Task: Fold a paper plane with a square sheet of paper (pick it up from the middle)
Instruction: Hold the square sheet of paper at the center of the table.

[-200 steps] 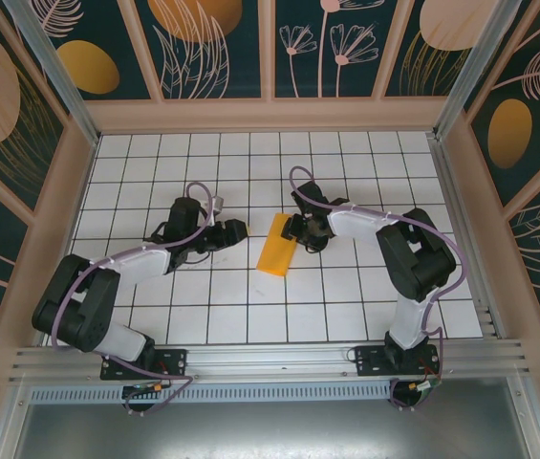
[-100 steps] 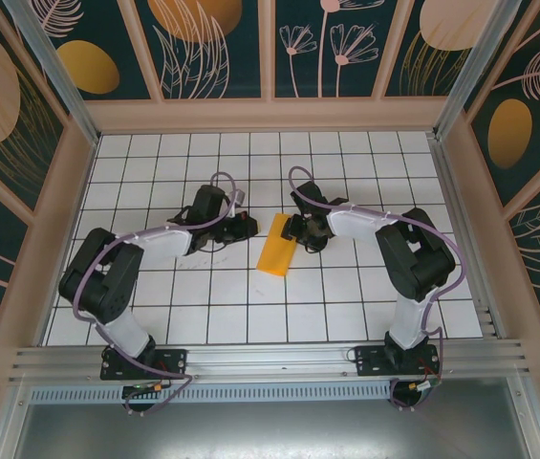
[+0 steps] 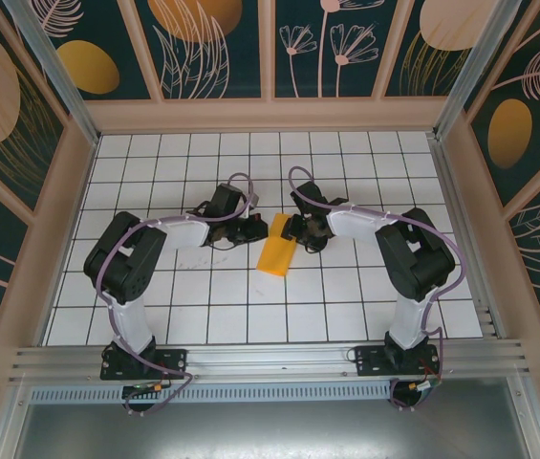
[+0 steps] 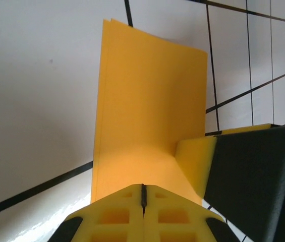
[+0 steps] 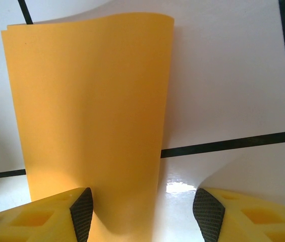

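The square sheet of paper (image 3: 277, 251), orange-yellow and folded into a narrow rectangle, lies flat on the white grid table near the middle. My left gripper (image 3: 256, 229) sits at the paper's upper left edge. In the left wrist view its jaws (image 4: 143, 187) are shut tip to tip over the paper (image 4: 147, 111), with nothing seen between them. My right gripper (image 3: 294, 232) is at the paper's upper right end. Its jaws (image 5: 145, 217) stand open, the left pad on the paper (image 5: 92, 116), the right pad over bare table. The paper's far edge bulges up slightly.
The white tiled table (image 3: 346, 306) is ringed by low beige walls (image 3: 270, 117) under patterned panels. An aluminium rail (image 3: 270, 361) runs along the near edge by both arm bases. One finger of the right gripper (image 4: 253, 181) shows close beside the left gripper's tips.
My left arm has swung right, from about a tile away up to the paper's left edge, and its jaws have closed. The right arm and the paper have not moved.
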